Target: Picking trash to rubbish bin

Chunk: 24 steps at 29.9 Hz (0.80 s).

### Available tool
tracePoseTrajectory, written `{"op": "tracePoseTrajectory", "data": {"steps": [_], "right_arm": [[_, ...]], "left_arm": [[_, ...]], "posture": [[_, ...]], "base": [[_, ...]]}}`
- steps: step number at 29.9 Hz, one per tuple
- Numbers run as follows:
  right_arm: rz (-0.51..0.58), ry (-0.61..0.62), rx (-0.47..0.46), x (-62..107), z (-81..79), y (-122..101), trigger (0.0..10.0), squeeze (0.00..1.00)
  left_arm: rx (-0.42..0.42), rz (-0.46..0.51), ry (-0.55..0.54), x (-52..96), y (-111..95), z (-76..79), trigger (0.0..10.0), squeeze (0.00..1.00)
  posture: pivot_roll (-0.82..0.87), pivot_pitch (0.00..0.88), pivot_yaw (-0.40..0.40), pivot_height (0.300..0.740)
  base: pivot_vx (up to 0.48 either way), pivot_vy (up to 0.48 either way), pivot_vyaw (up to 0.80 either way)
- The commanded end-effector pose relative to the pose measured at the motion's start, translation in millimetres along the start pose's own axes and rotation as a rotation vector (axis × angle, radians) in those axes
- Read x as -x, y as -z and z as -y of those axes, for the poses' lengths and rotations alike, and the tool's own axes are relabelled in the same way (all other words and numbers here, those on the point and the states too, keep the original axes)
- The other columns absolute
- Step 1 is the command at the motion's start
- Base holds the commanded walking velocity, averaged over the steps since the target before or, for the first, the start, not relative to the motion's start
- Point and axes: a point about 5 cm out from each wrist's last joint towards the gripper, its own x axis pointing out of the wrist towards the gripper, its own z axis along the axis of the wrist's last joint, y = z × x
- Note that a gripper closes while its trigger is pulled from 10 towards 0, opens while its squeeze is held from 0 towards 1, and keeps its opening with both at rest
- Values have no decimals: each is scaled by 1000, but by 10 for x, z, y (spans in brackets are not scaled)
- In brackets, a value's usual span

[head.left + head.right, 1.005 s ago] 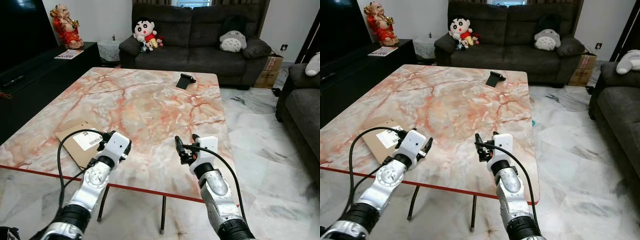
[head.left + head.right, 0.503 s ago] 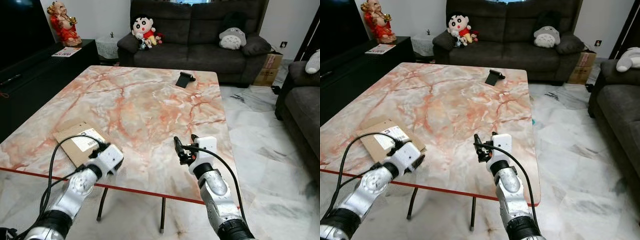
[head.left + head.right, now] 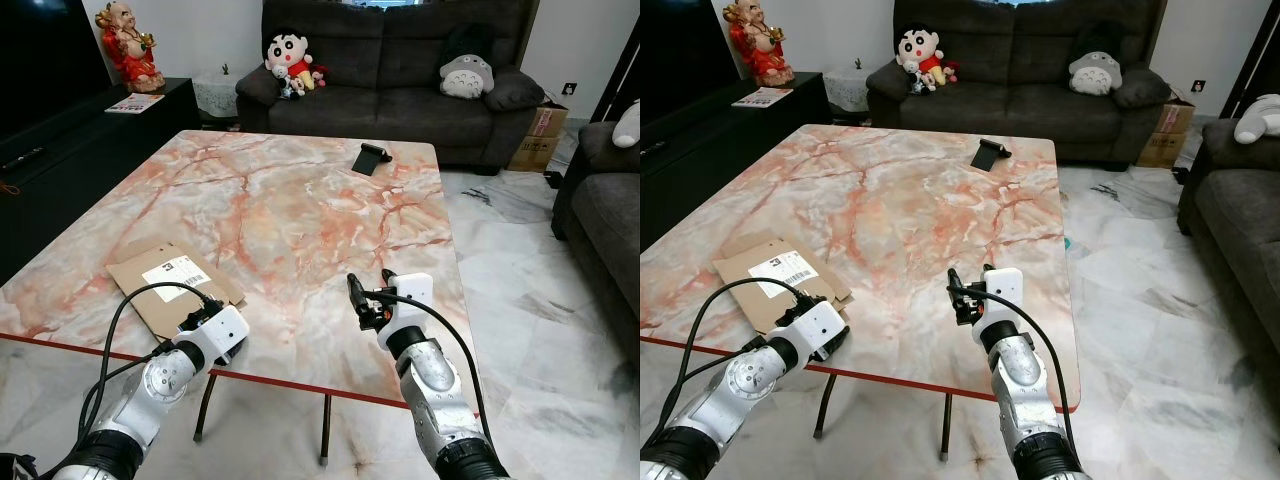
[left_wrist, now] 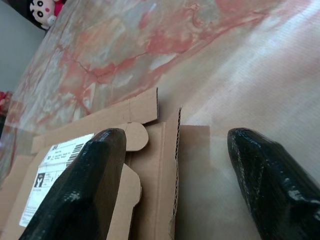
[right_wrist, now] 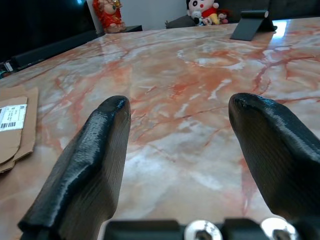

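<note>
A flattened brown cardboard box (image 3: 175, 283) with a white shipping label lies on the marble table (image 3: 290, 215), near its front left edge. My left gripper (image 4: 177, 137) is low at the table's front edge, right at the near corner of the cardboard. Its fingers are open, and the cardboard's flaps (image 4: 145, 150) lie between and beyond them. My right gripper (image 3: 370, 290) hovers open over the table's front right part, with nothing between its fingers (image 5: 100, 145).
A black phone stand (image 3: 370, 158) sits at the table's far side. A dark sofa (image 3: 400, 80) with plush toys stands behind, a black TV cabinet (image 3: 70, 140) at the left and an armchair (image 3: 600, 200) at the right. Marble floor (image 3: 530, 300) surrounds the table.
My left arm has drawn back and dropped from above the cardboard to the table's front edge, uncovering the box. The right arm has barely moved.
</note>
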Motion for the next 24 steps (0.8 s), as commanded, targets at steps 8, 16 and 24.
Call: {"op": "tracePoseTrajectory", "data": {"steps": [8, 16, 24], "right_arm": [[-4, -10, 5, -23, -13, -20, 10000, 0], [-4, -11, 6, -23, -5, -21, 10000, 0], [-3, -11, 8, -23, 4, -28, 10000, 0]], "left_arm": [[-62, -116, -56, 28, 137, -113, 10000, 0], [-56, -139, -120, 31, 161, -193, 10000, 0], [-71, -193, -134, 39, 212, -209, 10000, 0]], "posture": [[156, 0, -4, 740], [156, 4, -8, 740], [155, 4, -11, 740]], "base": [[0, 0, 0], [0, 0, 0], [0, 0, 0]]}}
